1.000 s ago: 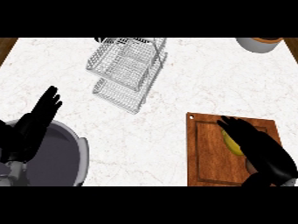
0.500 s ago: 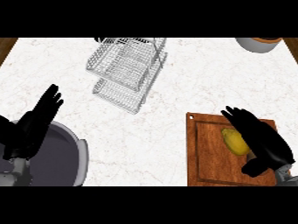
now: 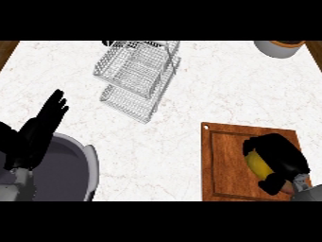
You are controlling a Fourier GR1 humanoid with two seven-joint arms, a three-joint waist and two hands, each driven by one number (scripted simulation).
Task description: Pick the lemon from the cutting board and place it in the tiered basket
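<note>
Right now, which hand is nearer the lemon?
Right. The right hand curls over the lemon on the cutting board; the left hand rests open far across the counter.

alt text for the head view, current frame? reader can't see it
The robot's right hand is curled over a yellow lemon on a wooden cutting board at the lower right of a white marble counter. A wire tiered basket stands at top centre. The left hand rests open, fingers up, at lower left above a grey pot.
</note>
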